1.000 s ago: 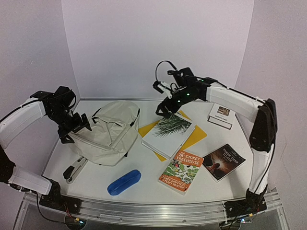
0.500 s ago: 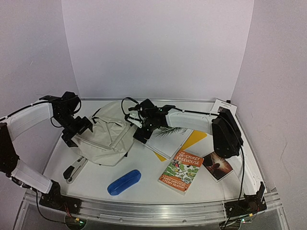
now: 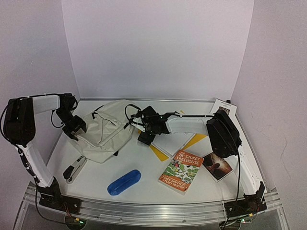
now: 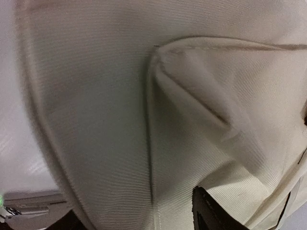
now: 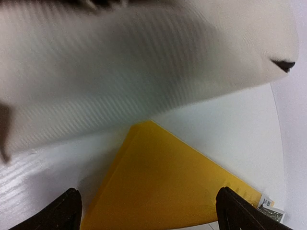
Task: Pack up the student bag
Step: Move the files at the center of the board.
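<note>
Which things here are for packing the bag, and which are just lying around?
In the job now: student bag, left gripper at its edge, right gripper open beside it.
Lying untouched, maybe for packing later: blue pencil case, Treehouse book, dark book, yellow folder, stapler.

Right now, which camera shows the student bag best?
Top external: nearly the whole student bag shows. Left wrist gives only close-up cream folds; right wrist only a blurred edge above the yellow folder.
</note>
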Tool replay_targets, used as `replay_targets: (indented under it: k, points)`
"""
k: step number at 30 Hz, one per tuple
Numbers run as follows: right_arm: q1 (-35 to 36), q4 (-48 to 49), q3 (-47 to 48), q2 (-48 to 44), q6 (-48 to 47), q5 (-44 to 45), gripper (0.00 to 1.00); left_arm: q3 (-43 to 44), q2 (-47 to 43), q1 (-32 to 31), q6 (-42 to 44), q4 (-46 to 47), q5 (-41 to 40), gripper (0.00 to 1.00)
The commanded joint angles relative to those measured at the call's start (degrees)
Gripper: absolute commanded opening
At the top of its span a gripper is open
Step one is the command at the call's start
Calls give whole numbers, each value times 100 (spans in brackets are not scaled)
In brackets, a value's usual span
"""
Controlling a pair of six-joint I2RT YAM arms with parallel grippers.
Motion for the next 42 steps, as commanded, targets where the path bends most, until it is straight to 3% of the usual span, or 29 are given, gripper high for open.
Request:
replay_targets:
  k: [1, 8, 12, 18, 25, 29, 35, 42]
  points:
    - [-217, -288, -667, -375, -113, 141, 96, 1000, 652, 444, 924, -25, -209, 59]
    - [-413, -398, -1166, -1174, 113, -566, 96, 2779, 1598, 743, 1674, -401, -266, 66]
    - [-479, -638, -729, -1468, 390, -1200, 97, 3085, 1093, 723, 2004, -220, 128, 83]
    - [-490, -834, 331, -1507, 902, -2128, 98, 2407, -54, 360, 2019, -235, 443, 99]
    - [-437, -968, 1570, -982, 1194, -2967, 98, 448, -1517, -222, 619, -18, 101, 100]
    - [-443, -951, 2392, -327, 1430, -2454, 98, -414, -1974, -319, 31, 182, -43, 100]
    - [-869, -438, 3330, 542, 2642, -2523, 98, -685, -1713, -322, -149, 106, -239, 99]
    - [-1294, 358, 3457, 1129, 3997, -3065, 98, -440, -885, -323, -20, 519, 53, 94]
